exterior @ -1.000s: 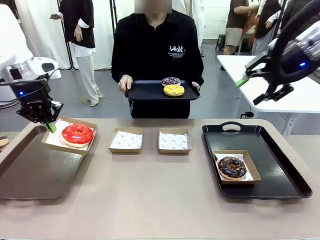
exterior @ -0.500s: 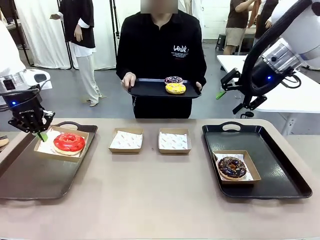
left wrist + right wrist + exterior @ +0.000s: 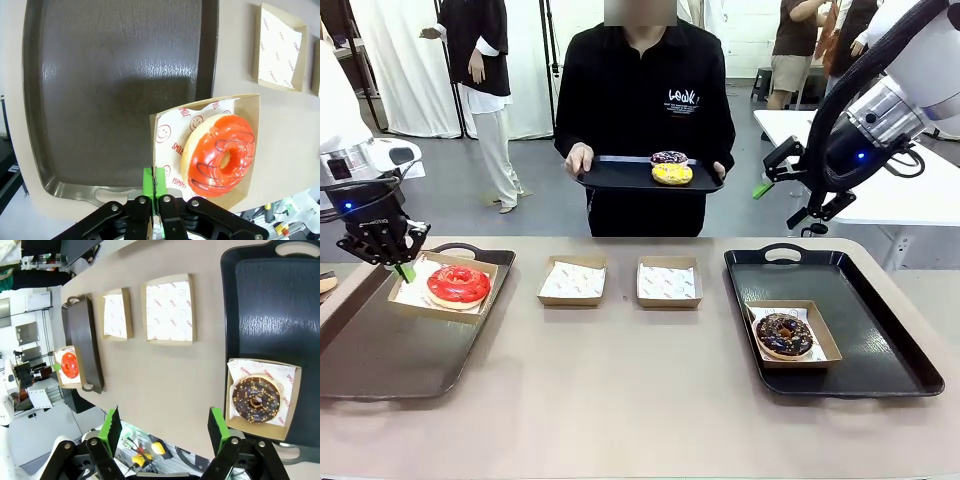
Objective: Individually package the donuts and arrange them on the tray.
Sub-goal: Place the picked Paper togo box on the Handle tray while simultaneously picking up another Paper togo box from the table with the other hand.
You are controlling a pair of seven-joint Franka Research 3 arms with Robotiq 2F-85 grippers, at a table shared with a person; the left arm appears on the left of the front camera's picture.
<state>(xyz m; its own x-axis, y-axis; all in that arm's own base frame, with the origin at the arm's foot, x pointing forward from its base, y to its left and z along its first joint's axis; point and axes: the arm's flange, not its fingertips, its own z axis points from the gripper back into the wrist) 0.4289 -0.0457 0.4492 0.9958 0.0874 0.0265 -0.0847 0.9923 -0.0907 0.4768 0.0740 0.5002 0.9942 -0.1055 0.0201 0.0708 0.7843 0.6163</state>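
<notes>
My left gripper is shut on the near-left edge of a brown paper-lined box that holds the red donut. The box is over the near right corner of the left tray. In the left wrist view the green pads pinch the box wall beside the red donut. The chocolate donut lies boxed on the right tray. My right gripper hangs open high above the table's far right. A person holds a tray with the yellow donut and the sprinkled donut.
Two empty paper-lined boxes sit side by side at the table's far middle. The right wrist view looks down on the chocolate donut, the right tray and both empty boxes.
My left gripper carried the boxed red donut left and down over the left tray, then held still. My right arm swung left and lower. The person shifted slightly right.
</notes>
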